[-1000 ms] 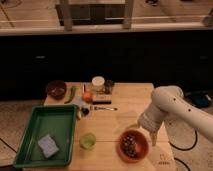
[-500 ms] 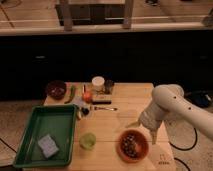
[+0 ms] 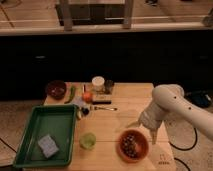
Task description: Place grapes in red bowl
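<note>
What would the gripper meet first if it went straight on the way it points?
The gripper points down; likely the table close beside the red bowl, possibly its rim; depth unclear.

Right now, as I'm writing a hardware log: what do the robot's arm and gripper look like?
The arm is glossy white, made of thick rounded segments with a bulbous joint; small dark dots show on it. The gripper, equally pale and slimmer, is beside the round orange-red bowl's right rim.
</note>
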